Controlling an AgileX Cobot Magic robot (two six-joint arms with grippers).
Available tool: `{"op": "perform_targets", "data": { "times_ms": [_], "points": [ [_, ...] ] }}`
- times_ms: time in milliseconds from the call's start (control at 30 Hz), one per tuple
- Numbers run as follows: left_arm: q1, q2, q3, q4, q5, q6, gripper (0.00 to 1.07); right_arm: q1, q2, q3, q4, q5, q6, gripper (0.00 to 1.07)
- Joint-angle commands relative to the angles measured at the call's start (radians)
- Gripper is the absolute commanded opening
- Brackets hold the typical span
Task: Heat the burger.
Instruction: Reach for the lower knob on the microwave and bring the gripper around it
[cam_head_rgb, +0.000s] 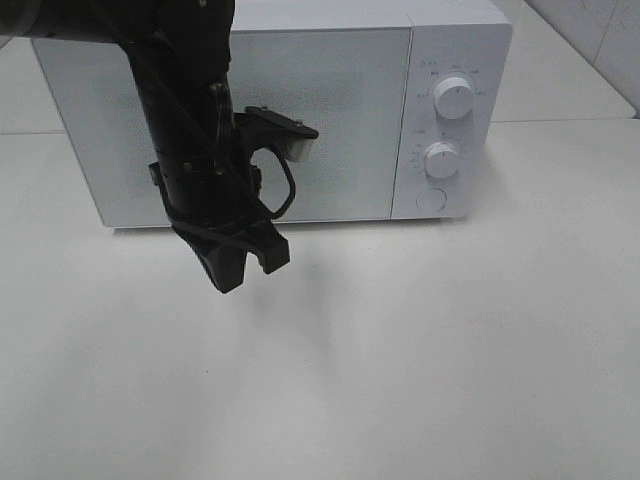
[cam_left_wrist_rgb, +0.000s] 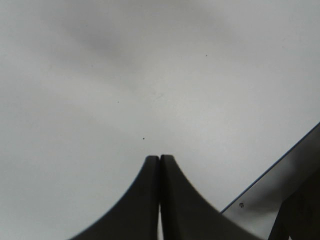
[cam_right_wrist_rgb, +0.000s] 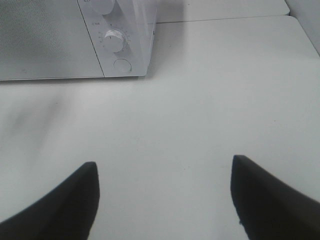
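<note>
Two grippers show, one per arm. On the left gripper (cam_head_rgb: 250, 268) the two dark fingers (cam_left_wrist_rgb: 145, 200) are pressed flat together along their inner edges with nothing between them. It hangs in front of the lower left part of the one microwave (cam_head_rgb: 330, 110) and points down at the table (cam_head_rgb: 450, 350). The left arm (cam_head_rgb: 185, 110) rises in front of the microwave's door (cam_head_rgb: 340, 70) and covers part of it. The right gripper (cam_right_wrist_rgb: 165, 162) appears only in its own wrist view. Its two fingertips (cam_right_wrist_rgb: 75, 200) stand wide apart over bare table, holding nothing, in front of the microwave's control side and well clear of it. The microwave is a single white box with its door shut (the door panel is pale and speckled, and nothing can be made out through it). On the panel to the right of the door sit two round white knobs, an upper knob (cam_head_rgb: 455, 99) and a lower knob (cam_head_rgb: 441, 159), and below them is one round button (cam_head_rgb: 431, 200). The burger is visible in none of the three views. Whether it lies behind the closed door of the microwave cannot be told.
</note>
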Motion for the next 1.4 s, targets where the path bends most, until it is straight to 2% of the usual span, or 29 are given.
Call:
{"op": "perform_targets", "data": {
  "times_ms": [33, 167, 200, 267, 300, 367, 400, 433, 467, 500, 533, 567, 600, 733, 767, 800, 900, 1100, 1233, 1367, 1400],
  "points": [
    [0.013, -0.02, 0.002, 0.0, 0.073, -0.031, 0.0, -0.006, -0.016, 0.004, 0.004, -0.008, -0.012, 0.71],
    [0.056, -0.048, 0.009, 0.0, 0.073, -0.051, 0.0, -0.006, -0.016, 0.004, 0.004, -0.008, -0.012, 0.71],
    [0.095, -0.076, 0.026, 0.007, 0.073, -0.072, 0.0, -0.006, -0.016, 0.004, 0.004, -0.008, -0.012, 0.71],
    [0.119, -0.093, 0.043, 0.009, 0.073, -0.082, 0.0, -0.006, -0.016, 0.004, 0.004, -0.008, -0.012, 0.71],
    [0.168, -0.129, 0.089, 0.01, 0.073, -0.102, 0.0, -0.006, -0.016, 0.004, 0.004, -0.008, -0.012, 0.71],
    [0.197, -0.152, 0.117, 0.01, 0.073, -0.109, 0.0, -0.006, -0.016, 0.004, 0.004, -0.008, -0.012, 0.71],
    [0.252, -0.195, 0.172, 0.01, 0.073, -0.122, 0.0, -0.006, -0.016, 0.004, 0.004, -0.008, -0.012, 0.71],
    [0.252, -0.195, 0.172, 0.01, 0.073, -0.122, 0.0, -0.006, -0.016, 0.004, 0.004, -0.008, -0.012, 0.71],
    [0.284, -0.221, 0.204, 0.01, 0.073, -0.129, 0.0, -0.006, -0.016, 0.004, 0.004, -0.008, -0.012, 0.71],
    [0.351, -0.269, 0.262, 0.011, 0.073, -0.147, 0.0, -0.006, -0.016, 0.004, 0.004, -0.008, -0.012, 0.71],
    [0.351, -0.269, 0.262, 0.011, 0.073, -0.147, 0.0, -0.006, -0.016, 0.004, 0.004, -0.008, -0.012, 0.71],
    [0.407, -0.328, 0.321, 0.016, 0.073, -0.171, 0.0, -0.006, -0.016, 0.004, 0.004, -0.008, -0.012, 0.71],
    [0.436, -0.358, 0.341, 0.022, 0.073, -0.18, 0.0, -0.006, -0.016, 0.004, 0.004, -0.008, -0.012, 0.71],
    [0.497, -0.442, 0.406, 0.052, 0.073, -0.218, 0.0, -0.006, -0.016, 0.004, 0.004, -0.008, -0.012, 0.71],
    [0.528, -0.514, 0.445, 0.08, 0.073, -0.234, 0.0, -0.006, -0.016, 0.004, 0.004, -0.008, -0.012, 0.71],
    [0.528, -0.514, 0.445, 0.08, 0.073, -0.234, 0.0, -0.006, -0.016, 0.004, 0.004, -0.008, -0.012, 0.71],
    [0.551, -0.659, 0.504, 0.102, 0.071, -0.238, 0.0, -0.006, -0.016, 0.004, 0.004, -0.008, -0.012, 0.71],
    [0.551, -0.85, 0.561, 0.083, 0.037, -0.236, 0.0, -0.006, -0.016, 0.004, 0.004, -0.008, -0.012, 0.71],
    [0.551, -1.041, 0.64, 0.083, -0.042, -0.227, 0.0, -0.006, -0.016, 0.004, 0.004, -0.008, -0.012, 0.71],
    [0.551, -1.155, 0.693, 0.083, -0.084, -0.227, 0.0, -0.006, -0.016, 0.004, 0.004, -0.008, -0.012, 0.71],
    [0.551, -1.232, 0.729, 0.083, -0.107, -0.227, 0.0, -0.006, -0.016, 0.004, 0.004, -0.008, -0.012, 0.71]
  ]
}}
